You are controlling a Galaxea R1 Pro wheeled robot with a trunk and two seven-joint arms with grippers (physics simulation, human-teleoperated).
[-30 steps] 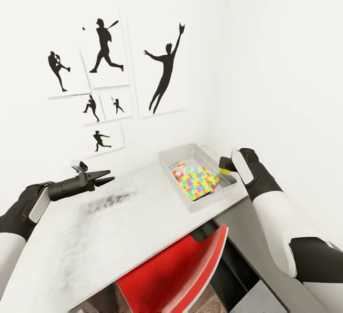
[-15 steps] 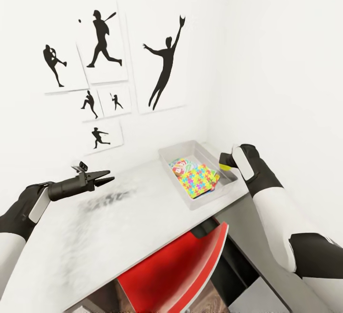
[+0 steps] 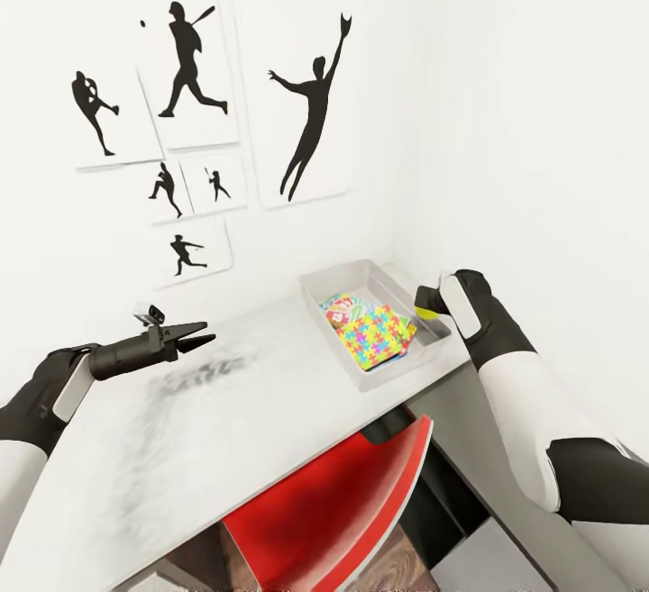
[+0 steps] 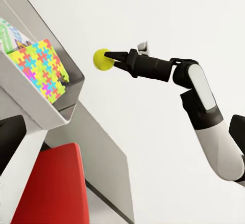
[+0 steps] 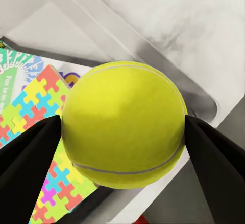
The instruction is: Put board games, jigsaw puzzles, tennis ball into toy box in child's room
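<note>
The tennis ball (image 5: pixel 124 124) is clamped between the two fingers of the right gripper (image 3: pixel 424 313), one dark finger (image 5: pixel 28 157) pressed to each side of it. In the left wrist view the ball (image 4: pixel 102 59) hangs in the air above and just beyond the toy box's outer end, not touching the rim. In the head view it shows as a yellow-green spot (image 3: pixel 424 313) at the gripper's tip, over the right end of the toy box (image 3: pixel 317 284).

The toy box sits on the table (image 3: pixel 180 448) at the end nearest the corner of the room. Inside it a jigsaw puzzle (image 3: pixel 377 336) lies uppermost, tilted, its mosaic of yellow, pink, green and blue facing up. Partly under the puzzle, toward the wall end of the box, lies a board game (image 3: pixel 341 311) with green edging and red lettering; whether more lies under these cannot be told. The right wrist view looks down past the ball onto the same puzzle (image 5: pixel 35 106) and the box's grey rim (image 5: pixel 168 75).

The left gripper (image 3: pixel 203 334) hovers above the table well away from the toy box, toward the table's other end, its fingers wide open and holding nothing.

A red chair (image 3: pixel 333 511) is pushed in under the table in front of the toy box. Black silhouette sports pictures (image 3: pixel 311 123) hang on the wall above the table.
</note>
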